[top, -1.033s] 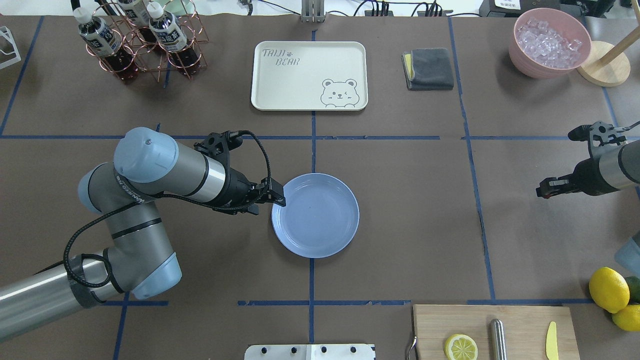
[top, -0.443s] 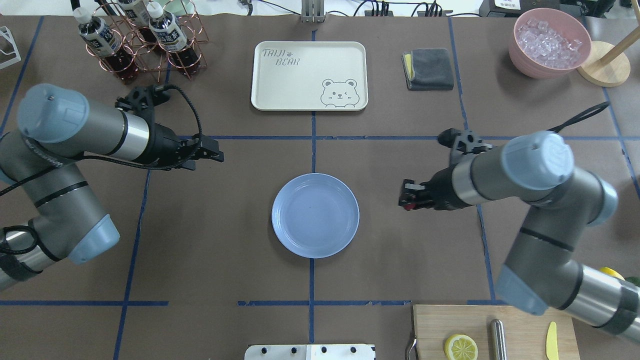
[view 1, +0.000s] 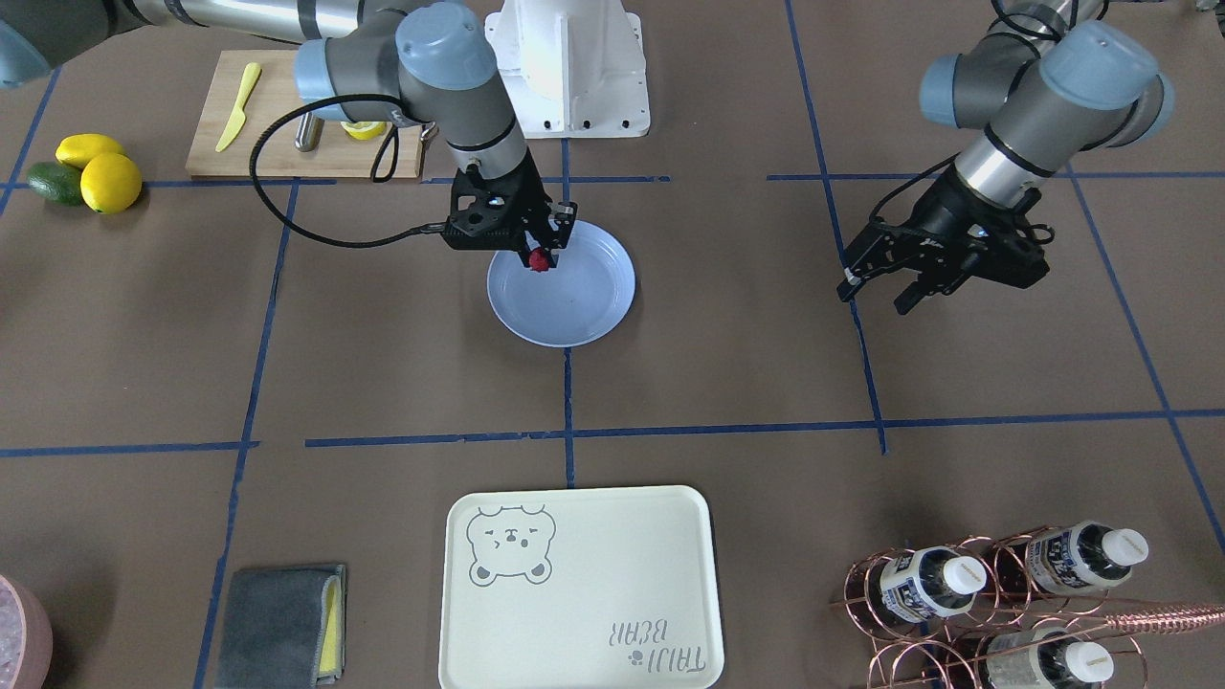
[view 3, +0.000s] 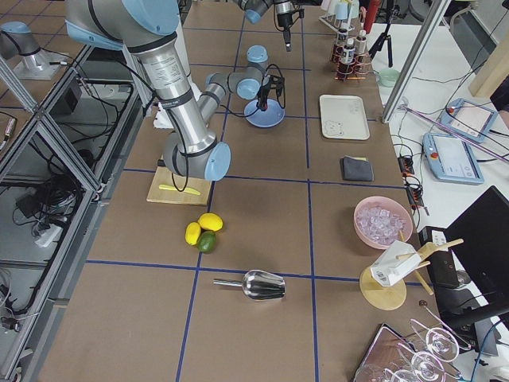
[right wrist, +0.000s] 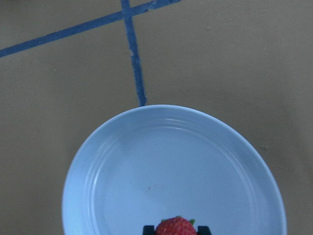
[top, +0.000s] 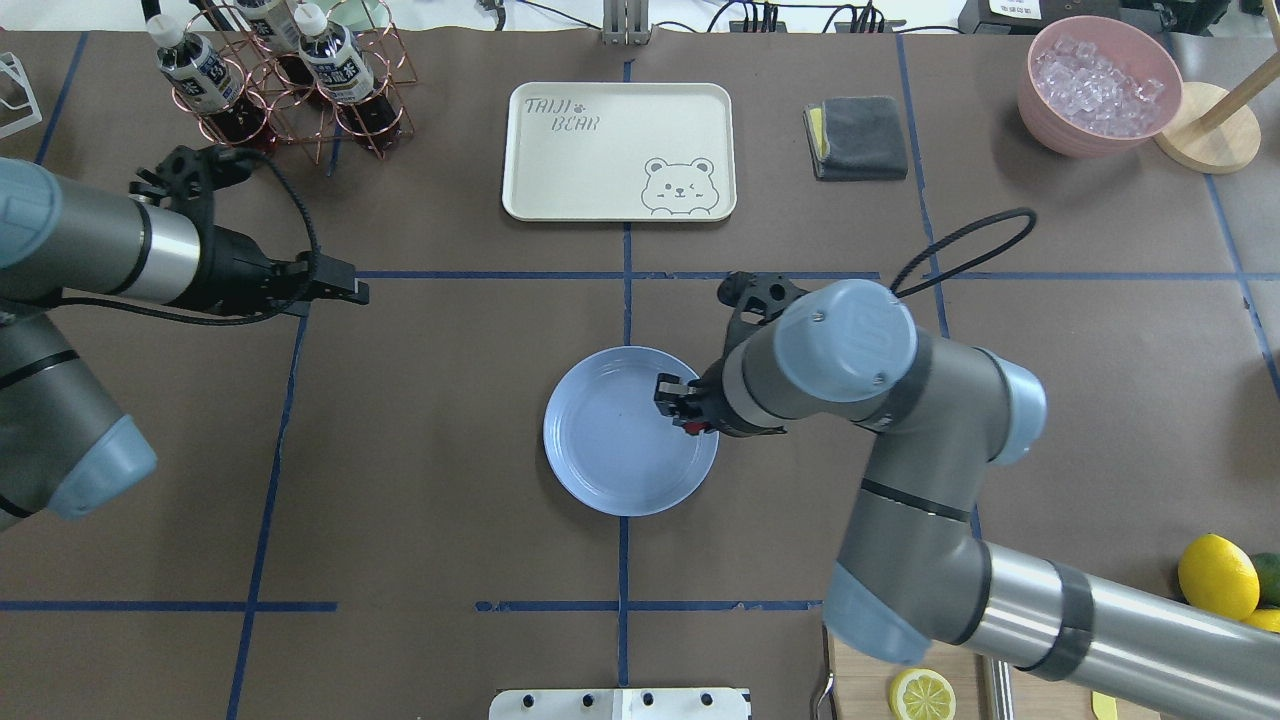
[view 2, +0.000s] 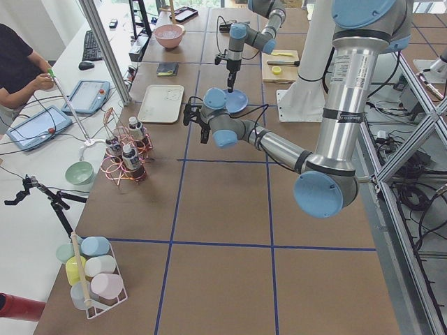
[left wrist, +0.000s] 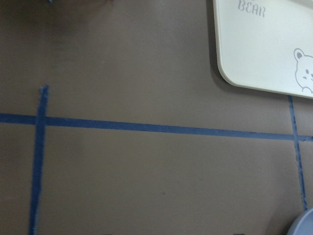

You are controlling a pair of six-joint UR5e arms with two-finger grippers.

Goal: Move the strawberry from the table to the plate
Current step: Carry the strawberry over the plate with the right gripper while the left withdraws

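On the brown desk (top: 400, 500), crossed by blue tape lines, two arms reach in: the right arm (top: 900, 480) bends over the middle, and the left arm (top: 80, 250) sits well off to its own side. One cream tray (top: 600, 150) with a bear drawing lies at the far edge. One wooden cutting board (view 1: 249, 158) lies near the robot's base. One light-blue plate (top: 600, 470) sits at the centre, on a tape line. One copper wire rack (top: 318, 128) holds three bottles (top: 335, 62). One pink bowl (top: 1040, 110) is filled with ice, and one folded grey cloth (top: 858, 135) lies between it and the tray. Two whole lemons (view 1: 110, 182) lie touching one green avocado (view 1: 48, 182). There is one strawberry (right wrist: 175, 227).

The right tool (view 1: 541, 251) points down over the plate, its fingers clamped together on the strawberry, which shows red between the tips. The berry is inside the rim, on the side of the plate nearest the right arm; whether it touches the plate's surface cannot be told. The left tool (view 1: 876, 292) hangs above bare desk, well apart from the plate, with its fingers spread apart and nothing between them.
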